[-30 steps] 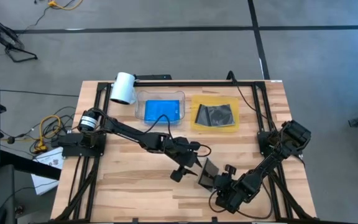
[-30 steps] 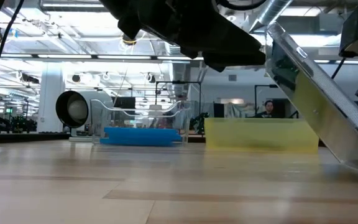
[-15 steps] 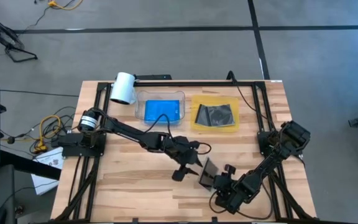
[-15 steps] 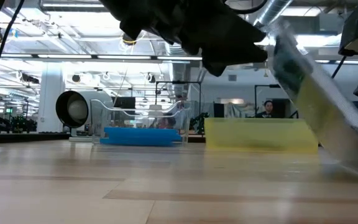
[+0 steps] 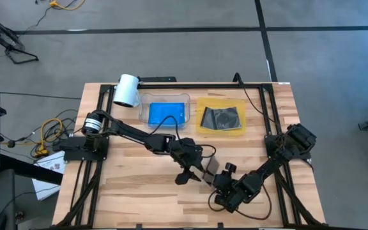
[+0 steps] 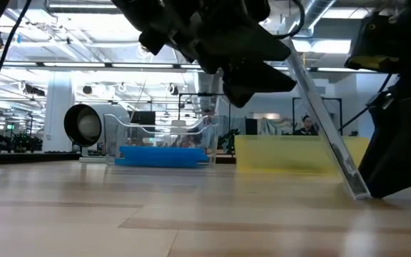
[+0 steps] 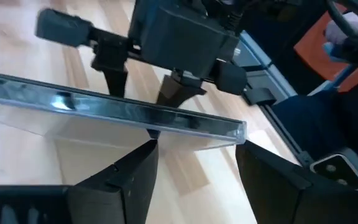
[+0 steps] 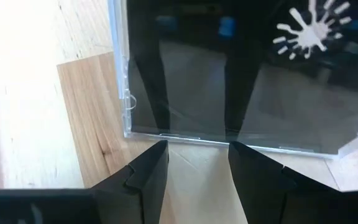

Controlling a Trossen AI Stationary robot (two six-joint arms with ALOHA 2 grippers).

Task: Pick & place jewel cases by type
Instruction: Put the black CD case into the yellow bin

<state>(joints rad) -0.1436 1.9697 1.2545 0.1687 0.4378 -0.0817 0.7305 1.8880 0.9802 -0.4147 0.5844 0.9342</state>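
A grey-clear jewel case point(image 6: 325, 128) stands tilted on the surface point(image 6: 155, 221), one edge down. The right gripper point(image 5: 225, 181) grips it; the left gripper point(image 5: 193, 168) stands open around its raised edge. Risk: a lopsided hold could let it topple.

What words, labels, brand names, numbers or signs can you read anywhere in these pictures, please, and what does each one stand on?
No readable text anywhere.
Grey-clear jewel case between the two grippers: a white splash-shaped mark only, no letters.
Blue cases in the clear tray: no print visible.
Dark-disc cases in the yellow tray: too small to read, if anything is printed.
Room behind the table in the low view: no sign legible.
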